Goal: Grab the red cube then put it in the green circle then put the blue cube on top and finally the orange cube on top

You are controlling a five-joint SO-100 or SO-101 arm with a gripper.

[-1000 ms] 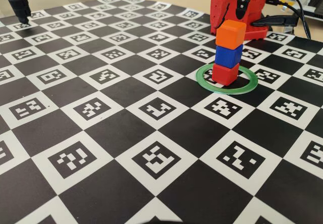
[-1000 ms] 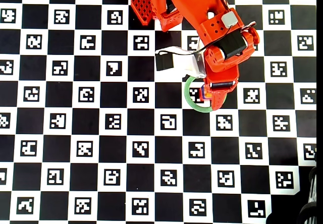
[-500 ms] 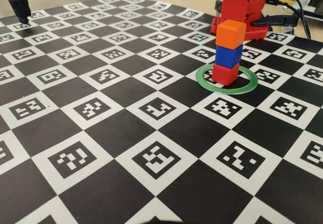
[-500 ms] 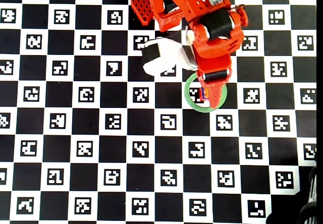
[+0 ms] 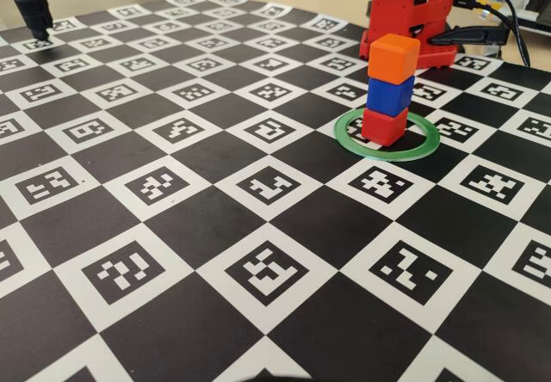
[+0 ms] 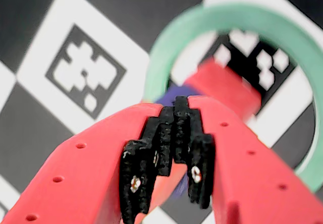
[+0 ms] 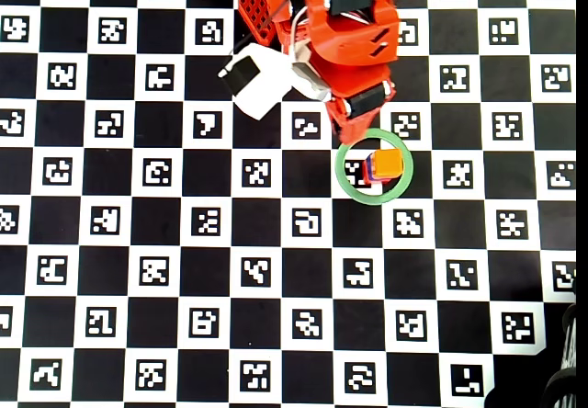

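checkered table (image 5: 215, 218), cube stack inside green circle (image 5: 344, 137)

A checkerboard marker mat (image 5: 215, 227) with black cables (image 5: 495, 8) behind.

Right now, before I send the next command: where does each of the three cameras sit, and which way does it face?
Fixed view: low at the board's near edge, looking across at the stack of orange cube, blue cube and red cube in the green circle; the arm's base shows behind.
Wrist view: on the gripper, looking down past shut fingers at the ring.
Overhead view: straight down on the board; the arm enters from the top edge.
All three share the ring and stack.
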